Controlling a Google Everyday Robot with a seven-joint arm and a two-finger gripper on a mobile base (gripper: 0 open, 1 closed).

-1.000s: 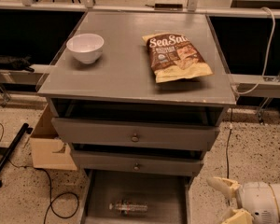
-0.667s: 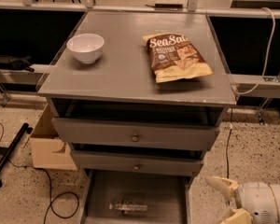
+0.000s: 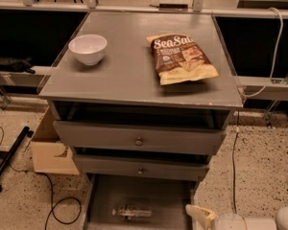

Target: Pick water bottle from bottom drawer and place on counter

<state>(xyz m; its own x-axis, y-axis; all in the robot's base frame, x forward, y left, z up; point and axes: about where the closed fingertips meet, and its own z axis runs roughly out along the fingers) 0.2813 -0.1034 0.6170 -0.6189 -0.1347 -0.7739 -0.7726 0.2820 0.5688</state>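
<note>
Camera view: the white-and-cream gripper point(image 3: 201, 216), spread impossible to tell, has slid left and lower to the right edge of the open grey bottom drawer point(image 3: 110, 193), nearing the small clear plastic water bottle point(image 3: 132, 212) lying ungrasped on its floor.

Robot lab or test bay, not a home. The speckled floor point(image 3: 259, 166) is bare, with a black cable point(image 3: 53, 210) looping loose below the counter's point(image 3: 134, 75) front-left corner. A cardboard box point(image 3: 50, 152) sits by the left edge, a white cable point(image 3: 273, 56) hangs past the right edge, and a metal rail point(image 3: 259, 13) runs behind the far edge. Props on top: bowl point(image 3: 88, 48) near the back-left corner, chip bag point(image 3: 182, 59) toward the back-right. My gripper point(image 3: 201, 217) sits low, below the front-right corner.
</note>
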